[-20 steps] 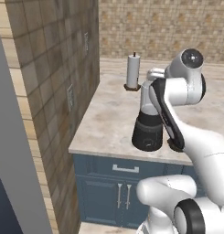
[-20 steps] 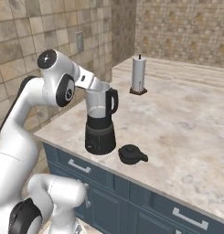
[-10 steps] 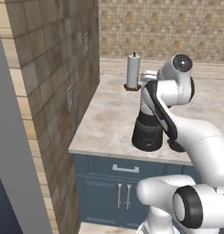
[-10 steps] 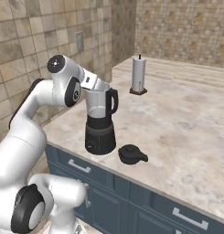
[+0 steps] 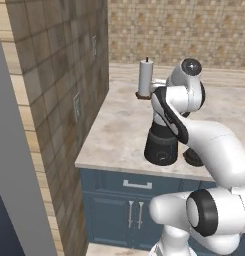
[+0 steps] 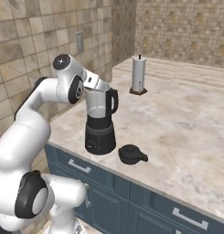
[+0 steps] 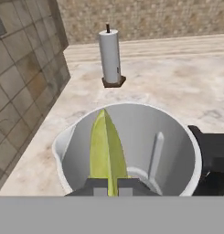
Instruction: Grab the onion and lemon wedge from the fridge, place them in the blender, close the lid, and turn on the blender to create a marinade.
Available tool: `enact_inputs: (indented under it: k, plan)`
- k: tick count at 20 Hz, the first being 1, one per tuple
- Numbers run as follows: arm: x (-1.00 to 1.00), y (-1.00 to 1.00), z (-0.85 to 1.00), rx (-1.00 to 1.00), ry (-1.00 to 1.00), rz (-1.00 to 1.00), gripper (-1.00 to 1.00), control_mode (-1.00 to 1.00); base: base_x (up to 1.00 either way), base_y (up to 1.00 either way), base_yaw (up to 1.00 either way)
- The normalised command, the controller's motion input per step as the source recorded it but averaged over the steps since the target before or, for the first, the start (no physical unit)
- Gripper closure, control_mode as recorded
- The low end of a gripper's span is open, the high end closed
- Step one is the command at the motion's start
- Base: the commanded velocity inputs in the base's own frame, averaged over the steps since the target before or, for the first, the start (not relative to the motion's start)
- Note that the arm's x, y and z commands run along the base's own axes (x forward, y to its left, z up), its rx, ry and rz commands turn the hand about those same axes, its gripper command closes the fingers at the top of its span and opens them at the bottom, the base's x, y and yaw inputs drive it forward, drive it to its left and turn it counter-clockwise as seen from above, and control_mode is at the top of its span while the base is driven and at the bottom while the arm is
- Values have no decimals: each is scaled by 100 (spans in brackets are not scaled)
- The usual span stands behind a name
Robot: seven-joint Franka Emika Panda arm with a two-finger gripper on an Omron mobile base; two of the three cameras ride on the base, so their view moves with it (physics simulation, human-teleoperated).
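My gripper (image 7: 112, 183) is shut on the lemon wedge (image 7: 106, 151), a thin yellow-green sliver that stands up between the fingertips. It hangs just above the open mouth of the blender (image 7: 177, 146), over the rim's near side. From the right base view the hand (image 6: 93, 83) sits at the jar's top left edge, and the blender (image 6: 100, 123) stands on its black base near the counter's front. The lid (image 6: 130, 154) lies on the counter to the right of the base. The blender (image 5: 161, 147) stands partly behind my arm. The onion is out of view.
A white paper roll (image 6: 139, 75) stands upright on its holder at the back of the counter (image 6: 186, 128). A tiled wall (image 5: 69, 90) runs along the left. A tall grey panel (image 5: 14, 160) fills the left edge. Blue cabinet drawers (image 6: 145, 205) sit below.
The arm has swung its elbow round and brought the hand in closer over the jar's mouth. The lemon wedge stays in the grip; blender and lid have not moved.
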Motion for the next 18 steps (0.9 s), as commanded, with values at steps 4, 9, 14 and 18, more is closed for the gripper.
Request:
enact_inputs:
  k: [4,9,14,18]
  plan:
    - [20,-3,-17,0,11,0,100,-100,0,0,0]
    - [36,0,-4,0,1,0,100,-100,0,0,0]
    - [25,-2,-4,0,1,-1,-100,-100,0,0,0]
    - [-6,-28,0,0,5,-10,-100,-100,0,0,0]
